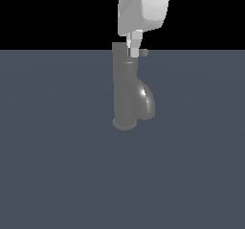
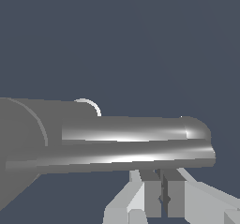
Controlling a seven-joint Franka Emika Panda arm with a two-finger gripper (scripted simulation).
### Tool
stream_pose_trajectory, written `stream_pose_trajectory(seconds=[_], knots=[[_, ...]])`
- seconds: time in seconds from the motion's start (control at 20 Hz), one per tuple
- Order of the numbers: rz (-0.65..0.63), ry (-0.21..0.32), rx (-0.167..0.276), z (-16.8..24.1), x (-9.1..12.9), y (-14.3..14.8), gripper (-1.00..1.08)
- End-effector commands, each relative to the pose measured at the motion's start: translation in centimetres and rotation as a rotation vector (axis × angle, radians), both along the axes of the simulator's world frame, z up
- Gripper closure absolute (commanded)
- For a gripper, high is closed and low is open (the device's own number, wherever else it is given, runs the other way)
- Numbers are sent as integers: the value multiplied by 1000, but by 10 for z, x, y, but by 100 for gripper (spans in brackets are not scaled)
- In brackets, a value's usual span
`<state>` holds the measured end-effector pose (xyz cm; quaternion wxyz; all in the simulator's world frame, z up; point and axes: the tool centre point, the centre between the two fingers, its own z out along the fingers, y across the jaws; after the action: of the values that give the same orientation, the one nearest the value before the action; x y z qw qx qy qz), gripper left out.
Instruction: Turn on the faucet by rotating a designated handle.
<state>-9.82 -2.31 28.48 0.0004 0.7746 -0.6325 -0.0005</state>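
Poking out sideways from the top of the column, the handle (image 1: 142, 52) lies level, its long axis horizontal, its free end aimed toward the exterior view's right. Only a short dark grey stub of it shows there, since the fingers come down in front of the rest. Close up in the wrist view, the handle (image 2: 136, 148) is a long, shiny grey bar running straight across the picture, with a rounded end.

Below it stands the faucet (image 1: 125, 89), dark and glossy, its column upright on a round base. Its thick spout bulges toward the exterior view's right and curves down to the floor (image 1: 57, 166).

Now the gripper (image 1: 133, 51): it hangs straight down from the white arm, fingertips right at the handle partway along the rod. In the wrist view the gripper (image 2: 164, 197) has its two pads pressed nearly together, just a thin dark slit between them, clenched with nothing visibly caught inside. They sit right against the bar's near side.
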Motion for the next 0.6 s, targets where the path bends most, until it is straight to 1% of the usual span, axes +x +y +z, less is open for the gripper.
stream_pose_trajectory(seconds=[0.0,0.55], knots=[[-18,-2,0,0,3,-21,108],[-22,-1,0,0,15,-69,108]])
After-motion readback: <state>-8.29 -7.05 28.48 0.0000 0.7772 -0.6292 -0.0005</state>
